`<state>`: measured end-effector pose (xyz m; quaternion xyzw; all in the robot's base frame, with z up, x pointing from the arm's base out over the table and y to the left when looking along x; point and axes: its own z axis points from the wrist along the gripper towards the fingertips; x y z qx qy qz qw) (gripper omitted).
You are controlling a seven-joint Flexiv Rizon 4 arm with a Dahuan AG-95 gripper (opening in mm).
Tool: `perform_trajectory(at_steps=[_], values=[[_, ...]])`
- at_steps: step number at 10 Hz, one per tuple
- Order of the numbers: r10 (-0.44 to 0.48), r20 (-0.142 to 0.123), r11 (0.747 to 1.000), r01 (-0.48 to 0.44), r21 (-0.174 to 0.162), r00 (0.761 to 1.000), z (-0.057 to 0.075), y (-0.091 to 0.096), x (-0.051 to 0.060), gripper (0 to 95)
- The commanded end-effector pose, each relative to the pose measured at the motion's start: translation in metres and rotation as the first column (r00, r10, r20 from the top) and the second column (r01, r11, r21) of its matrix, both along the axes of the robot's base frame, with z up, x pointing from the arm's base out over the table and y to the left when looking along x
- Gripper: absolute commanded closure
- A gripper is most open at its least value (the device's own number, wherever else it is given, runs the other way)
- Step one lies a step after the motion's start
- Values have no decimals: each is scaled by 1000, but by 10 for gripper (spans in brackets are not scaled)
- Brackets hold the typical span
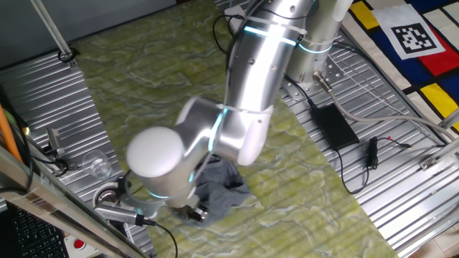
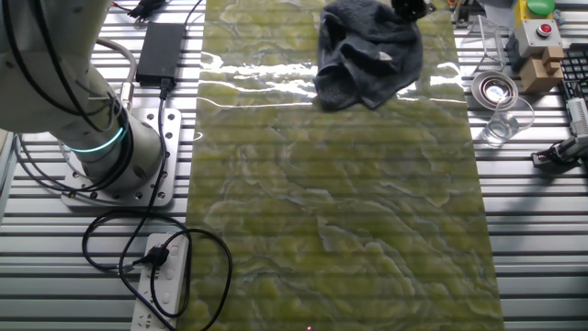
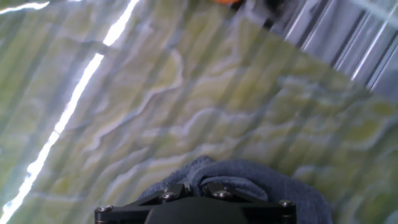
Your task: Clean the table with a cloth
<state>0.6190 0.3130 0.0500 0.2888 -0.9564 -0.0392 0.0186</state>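
Cloth (image 2: 367, 53), bunched at one end of the table (image 2: 340, 221) beside the clear glass (image 2: 501, 124), is held in the hand (image 3: 193, 193), whose fingers are closed on it; wiping seems underway, and a sweep along the table is called for.

We see even, bright indoor light in both fixed views, with soft shadows only. Across the desk (image 2: 340, 230) in the other fixed view run white bands of glare on both sides of the cloth (image 2: 367, 55). In the hand view two glare streaks cross the desk's upper left, and the whole picture is smeared and soft, the far corner most of all. In one fixed view the arm's near joint is slightly blurred, and its shadow darkens the cloth (image 1: 222, 188)
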Motion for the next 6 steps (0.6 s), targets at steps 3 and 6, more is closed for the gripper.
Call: perform_trajectory(at_steps=[3,6], values=[[-34,-19,999,34,-13,999,2,-1,-6,950],[-114,-41,993,113,-23,993,2,-1,-6,950]])
